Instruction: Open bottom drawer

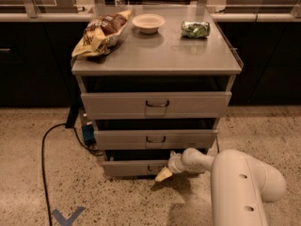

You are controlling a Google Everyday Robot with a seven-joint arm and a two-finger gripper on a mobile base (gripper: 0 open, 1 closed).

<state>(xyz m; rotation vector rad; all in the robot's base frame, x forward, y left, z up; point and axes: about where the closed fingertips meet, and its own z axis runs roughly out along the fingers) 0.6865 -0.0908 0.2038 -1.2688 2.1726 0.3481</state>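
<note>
The arm was a fat, smooth white tube, rounded at the elbow, with two small dark holes down its side. It narrowed to a slim white wrist with a knobbly collar. The gripper was a pale cream wedge, low against the bottom drawer front.

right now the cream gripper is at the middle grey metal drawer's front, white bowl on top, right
Wrong drawer: the camera view shows the gripper at the front of the bottom grey drawer, below the middle drawer. The white bowl is on top.
</note>
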